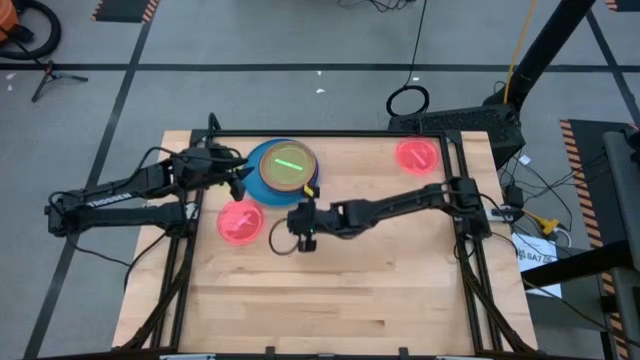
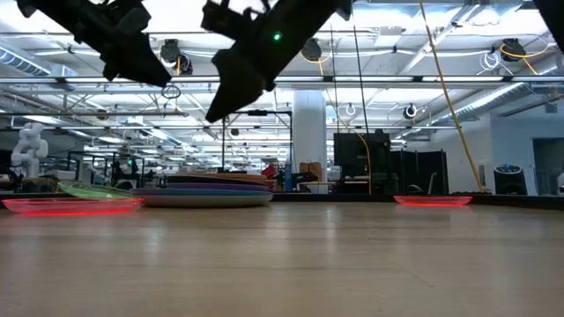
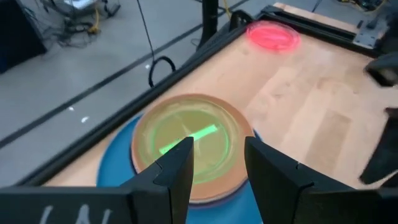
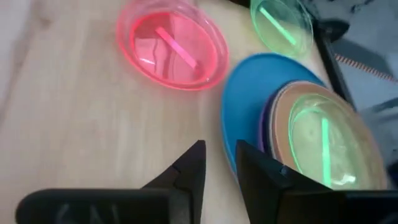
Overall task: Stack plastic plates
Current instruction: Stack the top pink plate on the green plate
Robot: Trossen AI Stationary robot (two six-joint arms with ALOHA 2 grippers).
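A stack of plates stands at the far middle of the table: a large blue plate at the bottom, a tan one higher up, a translucent green one on top. In the low view, purple and dark layers show in the stack. My left gripper hovers open above the stack's left part. My right gripper is narrowly open, raised off the table at the stack's near side. One pink plate lies flat near-left of the stack. Another pink plate lies far right. A second green plate lies left of the stack.
A black frame runs along the table's far edge and sides. A dark loop hangs above the wood at my right gripper. The near half of the table is bare wood. Both arms hang well above the tabletop in the low view.
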